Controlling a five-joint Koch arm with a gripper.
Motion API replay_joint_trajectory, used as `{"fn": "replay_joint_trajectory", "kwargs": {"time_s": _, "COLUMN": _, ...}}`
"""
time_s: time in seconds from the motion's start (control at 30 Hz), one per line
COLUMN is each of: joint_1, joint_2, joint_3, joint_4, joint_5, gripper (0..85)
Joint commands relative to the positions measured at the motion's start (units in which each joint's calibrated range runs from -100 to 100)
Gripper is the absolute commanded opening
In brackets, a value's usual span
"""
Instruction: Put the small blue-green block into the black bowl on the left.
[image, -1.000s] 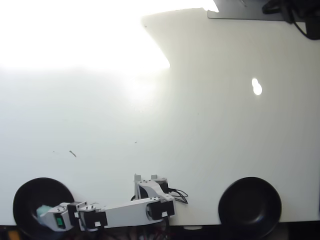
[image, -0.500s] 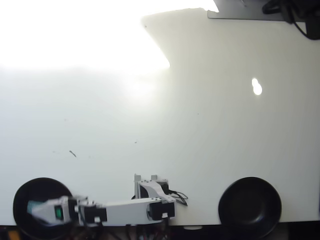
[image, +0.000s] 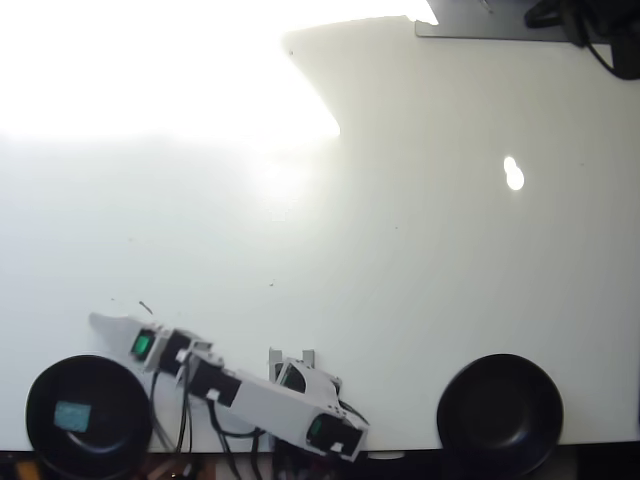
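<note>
Small matte teal square block (image: 72, 414): resting inside glossy round black bowl (image: 40, 385), placement apparently complete. Grey arm's fingers (image: 98, 320): empty, beside bowl over white table (image: 400, 260); spread wide.

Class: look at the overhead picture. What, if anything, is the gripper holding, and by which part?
Nothing: the gripper is clear of the small blue-green block, which lies in the black bowl.

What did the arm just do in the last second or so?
The gripper swung up and out of the left bowl onto the bare table, leaving the block lying inside that bowl. A second ago the block sat at the gripper's tip over the bowl. Both bowls stayed put; the right bowl remains empty.
</note>
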Motion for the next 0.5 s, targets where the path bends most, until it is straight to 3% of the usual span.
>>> {"fn": "replay_joint_trajectory", "kwargs": {"time_s": 0.0, "joint_1": -2.98, "joint_2": -5.08, "joint_3": -2.24, "joint_4": 1.08, "joint_5": 0.29, "gripper": 45.6}}
{"fn": "replay_joint_trajectory", "kwargs": {"time_s": 0.47, "joint_1": -18.51, "joint_2": -19.65, "joint_3": -23.04, "joint_4": 6.92, "joint_5": 0.20, "gripper": 45.6}}
